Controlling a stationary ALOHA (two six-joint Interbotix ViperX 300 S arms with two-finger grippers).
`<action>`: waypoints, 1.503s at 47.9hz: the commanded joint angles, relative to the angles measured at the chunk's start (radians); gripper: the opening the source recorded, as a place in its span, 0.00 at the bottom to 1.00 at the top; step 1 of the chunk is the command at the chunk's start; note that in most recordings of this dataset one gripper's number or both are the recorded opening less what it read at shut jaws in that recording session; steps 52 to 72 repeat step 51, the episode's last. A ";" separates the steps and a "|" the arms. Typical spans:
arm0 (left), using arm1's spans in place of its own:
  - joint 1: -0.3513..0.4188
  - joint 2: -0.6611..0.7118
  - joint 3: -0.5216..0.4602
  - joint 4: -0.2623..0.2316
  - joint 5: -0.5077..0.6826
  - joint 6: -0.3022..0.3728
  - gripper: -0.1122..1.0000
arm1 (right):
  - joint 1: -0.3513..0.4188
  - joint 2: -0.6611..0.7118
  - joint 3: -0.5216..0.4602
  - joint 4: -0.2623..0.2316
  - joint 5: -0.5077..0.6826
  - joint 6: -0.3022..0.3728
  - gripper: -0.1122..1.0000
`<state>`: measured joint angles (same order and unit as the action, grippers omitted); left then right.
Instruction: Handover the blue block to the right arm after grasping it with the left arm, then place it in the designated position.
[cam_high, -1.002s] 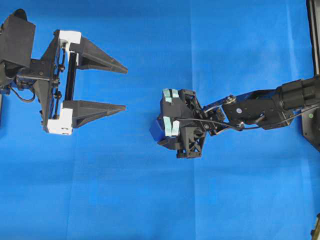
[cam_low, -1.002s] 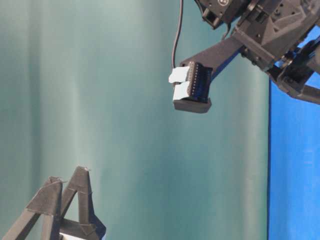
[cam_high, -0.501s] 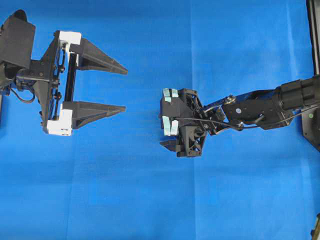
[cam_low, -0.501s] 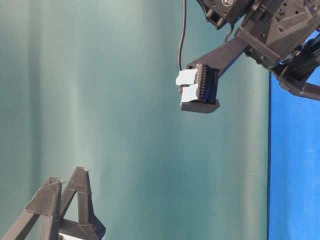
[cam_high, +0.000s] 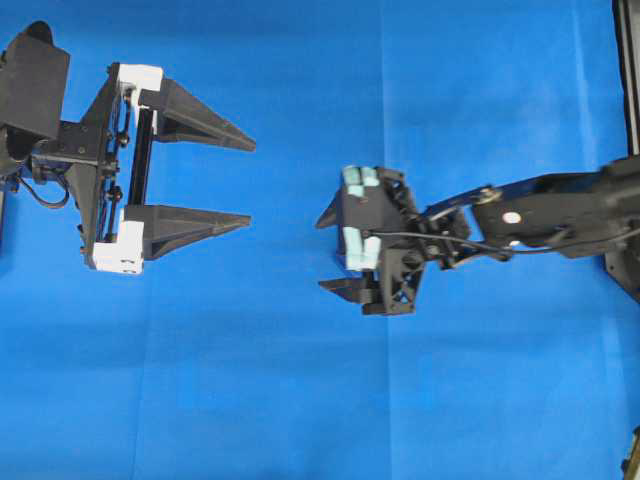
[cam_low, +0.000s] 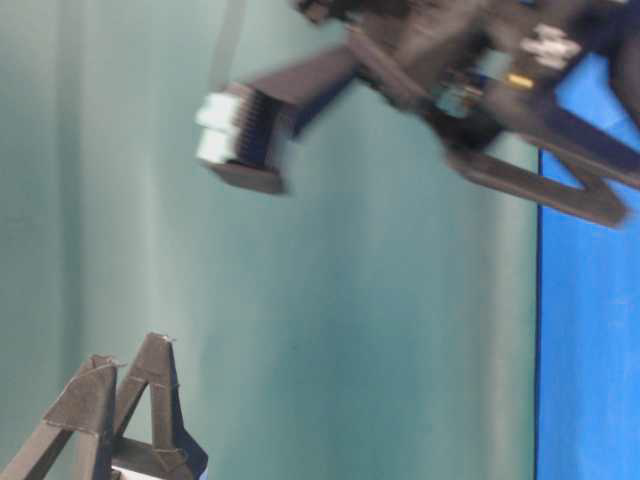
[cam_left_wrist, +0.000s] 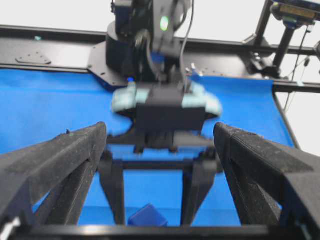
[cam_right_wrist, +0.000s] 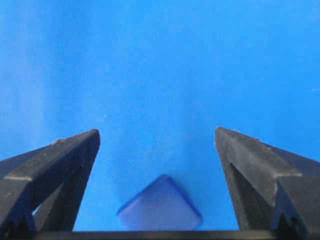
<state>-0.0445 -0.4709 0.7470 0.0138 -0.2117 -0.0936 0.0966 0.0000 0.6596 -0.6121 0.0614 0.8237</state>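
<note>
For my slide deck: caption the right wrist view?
Open right pincer above the small dark-blue block lying released on blue cloth.

Black left arm with white brackets; black right arm with pale-green pads.

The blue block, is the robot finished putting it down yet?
Nearly. The blue block lies loose on the blue cloth, between the open fingers of the right gripper. The left gripper is open and empty, so the handover is done. All that looks left is backing the arms away.
</note>
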 joint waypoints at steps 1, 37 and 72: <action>-0.003 -0.005 -0.028 0.002 -0.009 -0.002 0.93 | 0.018 -0.100 -0.006 0.002 0.072 -0.002 0.87; -0.011 -0.005 -0.032 0.000 -0.009 -0.002 0.93 | 0.092 -0.641 0.034 0.000 0.497 -0.005 0.87; -0.012 -0.003 -0.034 0.002 -0.009 -0.002 0.93 | 0.104 -0.712 0.043 0.002 0.540 -0.006 0.87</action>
